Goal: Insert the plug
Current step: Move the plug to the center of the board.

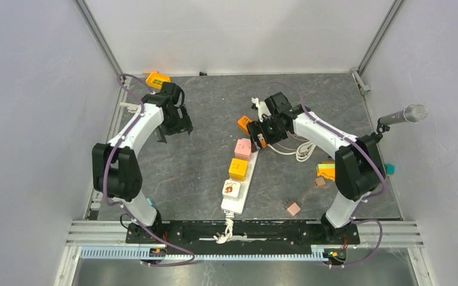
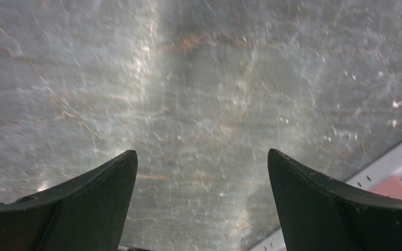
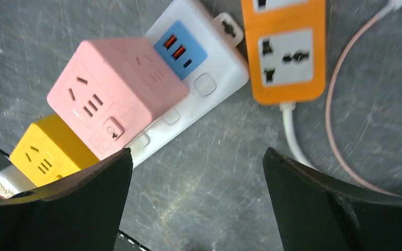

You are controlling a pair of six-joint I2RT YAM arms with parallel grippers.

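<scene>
A white power strip (image 1: 237, 199) (image 3: 217, 63) lies along the table's middle. It carries a pink cube adapter (image 1: 243, 148) (image 3: 112, 94), a yellow cube adapter (image 1: 238, 168) (image 3: 49, 151) and a white stickered plug (image 1: 231, 189). An orange socket block (image 1: 244, 124) (image 3: 288, 47) lies at the strip's far end. My right gripper (image 1: 261, 132) (image 3: 197, 152) hangs open over bare table beside that end, holding nothing. A white plug-like piece (image 1: 263, 108) shows behind it, partly hidden by the arm. My left gripper (image 1: 176, 124) (image 2: 202, 152) is open over bare table to the left.
A coiled white cable (image 1: 301, 149) lies right of the strip, with a thin pink cord (image 3: 335, 104) near it. An orange block sits at the back left (image 1: 157, 79) and a yellow and green one at the right (image 1: 326, 171). Two small brown cubes (image 1: 293, 208) lie at the front right. A microphone (image 1: 402, 115) juts in from the right wall.
</scene>
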